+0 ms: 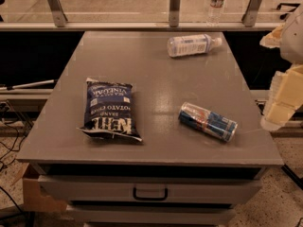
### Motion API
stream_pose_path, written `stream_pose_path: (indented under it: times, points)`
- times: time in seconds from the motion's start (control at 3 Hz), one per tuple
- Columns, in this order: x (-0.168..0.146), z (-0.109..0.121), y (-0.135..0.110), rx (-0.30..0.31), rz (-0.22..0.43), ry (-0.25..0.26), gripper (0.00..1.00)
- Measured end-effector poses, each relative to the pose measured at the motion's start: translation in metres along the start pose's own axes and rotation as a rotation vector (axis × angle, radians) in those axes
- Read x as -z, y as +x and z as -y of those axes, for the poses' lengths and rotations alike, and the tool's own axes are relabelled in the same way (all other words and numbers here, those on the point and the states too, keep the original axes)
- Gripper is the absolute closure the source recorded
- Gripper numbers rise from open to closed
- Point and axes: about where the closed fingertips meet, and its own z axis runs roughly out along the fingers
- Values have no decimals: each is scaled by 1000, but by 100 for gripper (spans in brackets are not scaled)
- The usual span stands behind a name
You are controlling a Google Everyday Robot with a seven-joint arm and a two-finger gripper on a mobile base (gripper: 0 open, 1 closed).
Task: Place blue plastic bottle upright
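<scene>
The blue-and-silver drink can (208, 121) with red marking lies on its side on the grey table (156, 74), near the front right corner. Its top end points toward the front right. My gripper (282, 100) shows as pale blocky parts at the right edge of the camera view, beyond the table's right edge and to the right of the can. It is apart from the can and holds nothing that I can see.
A dark blue chip bag (110, 109) lies flat at the front left. A clear plastic bottle (191, 45) with a pale label lies on its side at the back right. Another clear bottle (216, 4) stands behind the glass rail. A drawer handle (150, 193) is below.
</scene>
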Motion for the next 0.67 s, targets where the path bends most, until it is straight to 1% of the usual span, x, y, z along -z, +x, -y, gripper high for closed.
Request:
stream_pose_path:
  times: [0.33,0.67]
  points:
    - [-2,0,-3,-5,2,-6,0]
    - [-15,2,-23,-36,16,-46,0]
